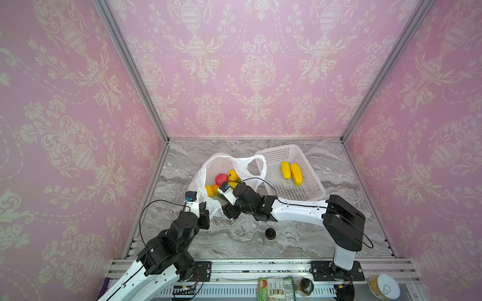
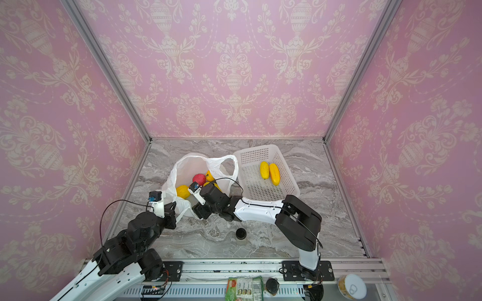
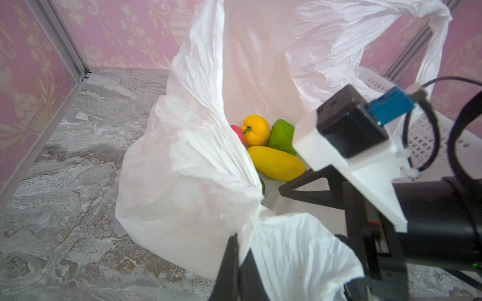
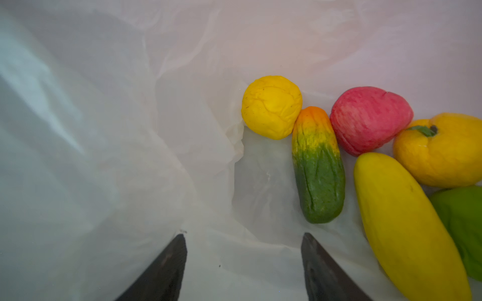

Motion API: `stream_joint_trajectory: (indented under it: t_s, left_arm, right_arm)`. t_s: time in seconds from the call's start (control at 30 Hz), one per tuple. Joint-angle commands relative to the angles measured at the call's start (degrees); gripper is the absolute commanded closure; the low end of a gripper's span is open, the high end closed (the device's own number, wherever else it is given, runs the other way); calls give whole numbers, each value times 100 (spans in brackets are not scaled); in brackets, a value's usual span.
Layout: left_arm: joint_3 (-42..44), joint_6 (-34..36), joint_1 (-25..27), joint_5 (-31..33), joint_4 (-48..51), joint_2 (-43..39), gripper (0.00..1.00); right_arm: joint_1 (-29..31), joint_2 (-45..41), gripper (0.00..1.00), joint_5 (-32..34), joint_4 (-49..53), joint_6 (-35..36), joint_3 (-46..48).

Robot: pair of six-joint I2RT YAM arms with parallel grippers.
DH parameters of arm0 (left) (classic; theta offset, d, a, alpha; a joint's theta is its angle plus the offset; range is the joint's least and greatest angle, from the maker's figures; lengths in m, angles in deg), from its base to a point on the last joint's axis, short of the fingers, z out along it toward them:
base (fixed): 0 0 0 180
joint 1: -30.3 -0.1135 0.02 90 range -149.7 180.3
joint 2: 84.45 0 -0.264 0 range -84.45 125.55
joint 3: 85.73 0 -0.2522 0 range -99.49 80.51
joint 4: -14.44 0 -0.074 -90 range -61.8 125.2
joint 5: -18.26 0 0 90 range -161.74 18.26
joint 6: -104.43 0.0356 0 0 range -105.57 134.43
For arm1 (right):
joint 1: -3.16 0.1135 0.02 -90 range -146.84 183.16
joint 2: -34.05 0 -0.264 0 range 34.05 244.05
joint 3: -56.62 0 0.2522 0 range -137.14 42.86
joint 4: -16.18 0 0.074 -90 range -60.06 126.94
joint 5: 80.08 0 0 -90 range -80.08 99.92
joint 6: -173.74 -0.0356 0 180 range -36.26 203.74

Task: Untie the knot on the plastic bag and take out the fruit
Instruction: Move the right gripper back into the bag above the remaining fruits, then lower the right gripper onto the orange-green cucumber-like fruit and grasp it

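The white plastic bag (image 1: pixel 208 169) stands wide open on the marble table, one handle loop (image 1: pixel 257 166) hanging free. The knot is out of view. Inside lie several fruit: a yellow round one (image 4: pixel 271 106), a green-and-orange one (image 4: pixel 317 166), a pink-red one (image 4: pixel 370 120), an orange one (image 4: pixel 440 151), a long yellow one (image 4: pixel 407 224) and a green one (image 4: pixel 464 229). My left gripper (image 3: pixel 238 260) is shut on the bag's near rim. My right gripper (image 4: pixel 242 234) is at the bag's mouth, open and empty, still well short of the green-and-orange fruit.
A white perforated basket (image 1: pixel 276 149) stands to the right of the bag, touching its handle loop, with two long yellow fruit (image 1: pixel 291 170) in it. A small dark-lidded jar (image 1: pixel 270 233) stands near the front. Pink walls close in three sides.
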Motion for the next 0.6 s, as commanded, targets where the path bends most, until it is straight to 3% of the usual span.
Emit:
stream_joint_trajectory:
  t_s: [0.0, 0.3, 0.57]
  left_arm:
    - [82, 108, 44, 132, -108, -220, 100]
    - [-58, 32, 49, 246, 22, -154, 100]
    - [-295, 46, 55, 292, 113, 484, 100]
  right_arm:
    - [73, 214, 22, -330, 59, 273, -57]
    - [699, 785, 5, 263, 235, 1010, -313]
    - [705, 1534, 6, 1099, 713, 960, -1120]
